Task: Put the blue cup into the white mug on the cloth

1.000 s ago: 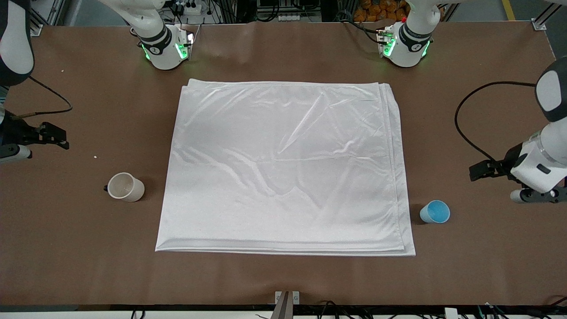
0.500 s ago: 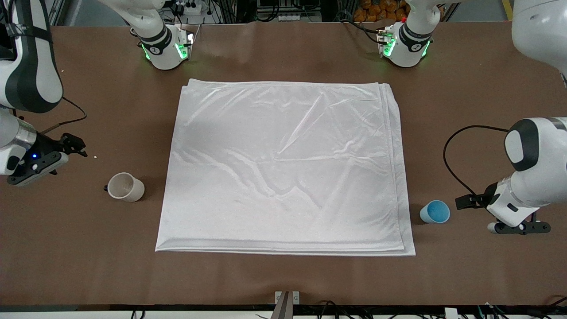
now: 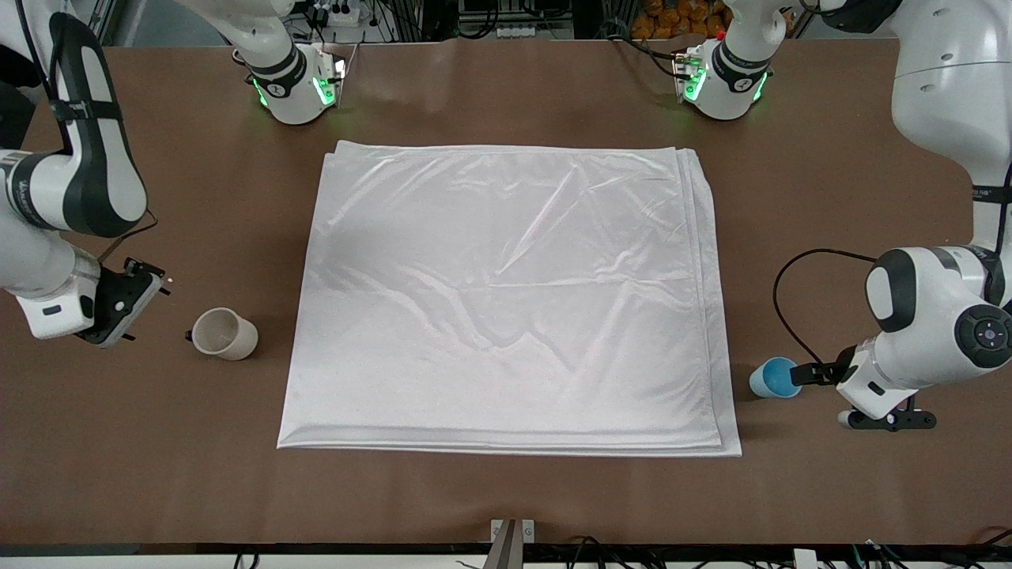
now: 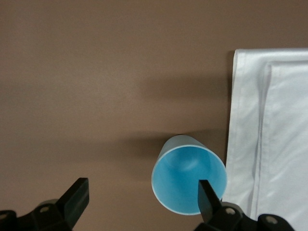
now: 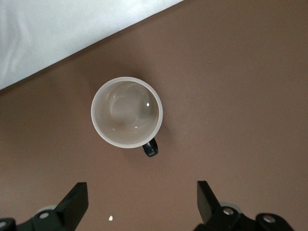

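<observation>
Both jaws spread wide. We have the blue cup [image 4: 189, 174] off-centre under the left gripper [image 4: 142, 197] fingers; one sits over its rim. Our right gripper [image 5: 142, 199] hangs beside the white mug [image 5: 126, 112].

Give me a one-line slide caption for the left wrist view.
Open left gripper closing in on the upright blue cup standing on the brown table beside the folded white cloth.

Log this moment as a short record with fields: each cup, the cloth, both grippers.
blue cup: upright on the table, beside the cloth's edge toward the left arm's end
white mug: upright on the table, off the cloth, toward the right arm's end, empty
cloth: folded flat mid-table, nothing on it
left gripper: open, above the blue cup, not gripping it
right gripper: open, above the table near the white mug
</observation>
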